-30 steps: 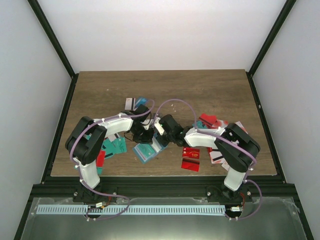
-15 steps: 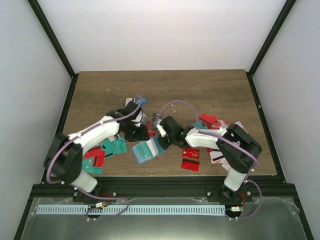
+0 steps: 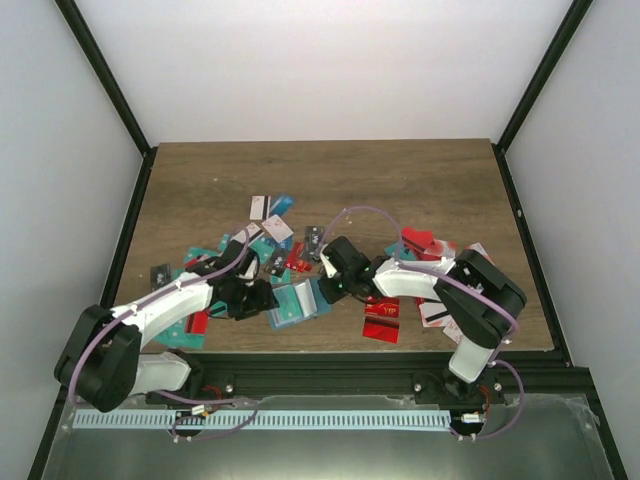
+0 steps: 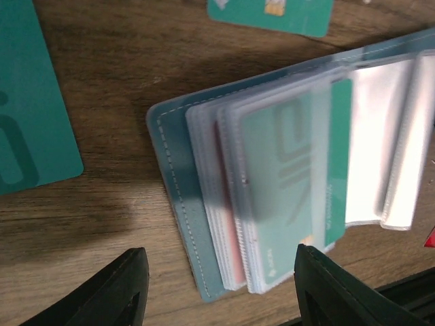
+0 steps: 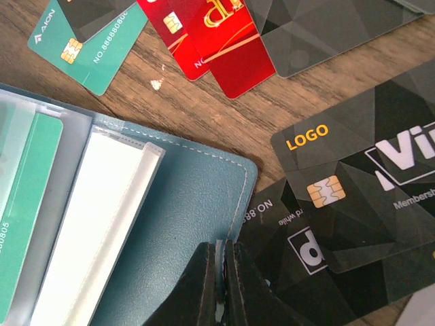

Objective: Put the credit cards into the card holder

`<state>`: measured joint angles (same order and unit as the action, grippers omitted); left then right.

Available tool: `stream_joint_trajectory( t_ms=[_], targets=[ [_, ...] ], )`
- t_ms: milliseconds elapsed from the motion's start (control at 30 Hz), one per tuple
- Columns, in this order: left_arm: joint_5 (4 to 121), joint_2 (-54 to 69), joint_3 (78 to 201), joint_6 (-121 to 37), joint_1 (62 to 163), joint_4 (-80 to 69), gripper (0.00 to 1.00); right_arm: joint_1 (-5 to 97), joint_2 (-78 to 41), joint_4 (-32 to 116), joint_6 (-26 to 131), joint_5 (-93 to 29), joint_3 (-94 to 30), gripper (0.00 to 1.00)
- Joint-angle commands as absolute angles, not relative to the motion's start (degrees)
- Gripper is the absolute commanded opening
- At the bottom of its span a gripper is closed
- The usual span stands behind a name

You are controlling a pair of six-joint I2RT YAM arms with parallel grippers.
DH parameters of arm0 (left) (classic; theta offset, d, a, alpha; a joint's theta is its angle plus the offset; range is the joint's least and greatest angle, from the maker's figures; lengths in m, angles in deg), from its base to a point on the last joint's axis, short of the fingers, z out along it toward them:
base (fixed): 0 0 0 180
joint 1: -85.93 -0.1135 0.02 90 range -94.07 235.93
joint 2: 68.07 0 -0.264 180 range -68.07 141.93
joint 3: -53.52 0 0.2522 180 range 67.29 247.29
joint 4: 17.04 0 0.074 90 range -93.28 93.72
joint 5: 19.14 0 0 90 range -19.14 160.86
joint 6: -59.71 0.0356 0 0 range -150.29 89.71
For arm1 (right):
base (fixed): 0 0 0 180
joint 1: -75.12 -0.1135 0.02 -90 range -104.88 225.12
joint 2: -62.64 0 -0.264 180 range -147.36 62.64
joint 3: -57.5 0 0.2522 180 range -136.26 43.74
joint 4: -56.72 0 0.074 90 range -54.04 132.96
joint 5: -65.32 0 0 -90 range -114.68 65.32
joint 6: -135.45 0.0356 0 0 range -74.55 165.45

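The card holder [image 3: 293, 303] lies open on the table, teal cover down and clear sleeves fanned up. In the left wrist view its cover [image 4: 175, 170] shows, with a teal-green card [image 4: 299, 170] inside a sleeve. My left gripper [image 4: 224, 292] hovers open just above the holder's near corner, gripping nothing; from above it [image 3: 264, 298] sits at the holder's left edge. My right gripper [image 5: 221, 278] is shut on the edge of the holder's cover [image 5: 177, 210]; from above it [image 3: 322, 288] is at the holder's right side. Loose credit cards [image 5: 353, 190] lie around.
Red cards [image 5: 211, 41], a teal card [image 5: 88, 47] and black cards lie beside the holder's right edge. More teal cards [image 4: 27, 122] lie left of it. A red card [image 3: 382, 320] lies near the front edge, and others are scattered behind [image 3: 270, 207].
My left gripper has opened and drawn back toward the near left, the arm stretching low over the table. My right gripper stays shut on the holder.
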<state>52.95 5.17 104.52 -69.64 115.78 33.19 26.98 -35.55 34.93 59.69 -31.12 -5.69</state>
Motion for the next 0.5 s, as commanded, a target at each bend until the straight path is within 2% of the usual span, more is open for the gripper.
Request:
stream_joint_trajectory(
  t_ms=[0,467],
  targets=[
    [49.2,3.9,100.1,-73.2,115.0,23.3,0.61,26.9,-35.5,31.1,62.3,-33.5,-3.4,0.01],
    [43.6,5.6,92.3,-77.0,114.7,9.4,0.59,26.9,-34.7,30.8,63.2,-35.4,-1.9,0.01]
  ],
)
